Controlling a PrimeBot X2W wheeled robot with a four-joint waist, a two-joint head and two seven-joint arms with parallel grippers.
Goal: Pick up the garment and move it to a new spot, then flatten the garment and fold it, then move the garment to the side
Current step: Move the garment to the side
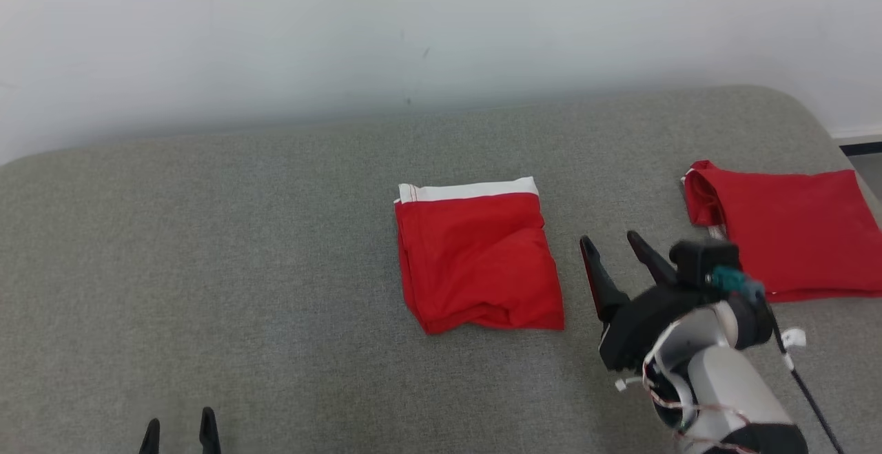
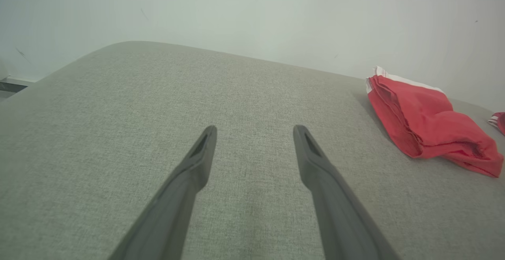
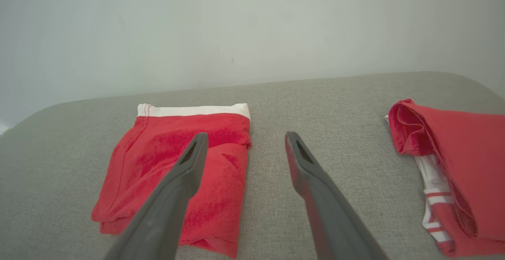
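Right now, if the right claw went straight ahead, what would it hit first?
Likely the folded red garment: the right claw points at its right edge; beyond is the wall. Depth is unclear.

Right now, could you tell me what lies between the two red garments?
Bare grey cushion, seen in the head view, with the open right gripper in that gap.

Bright, soft, even light. Faint shadow edges the folded red shorts [image 2: 422, 122] right of the left gripper [image 2: 255, 128], whose finger bases blur.
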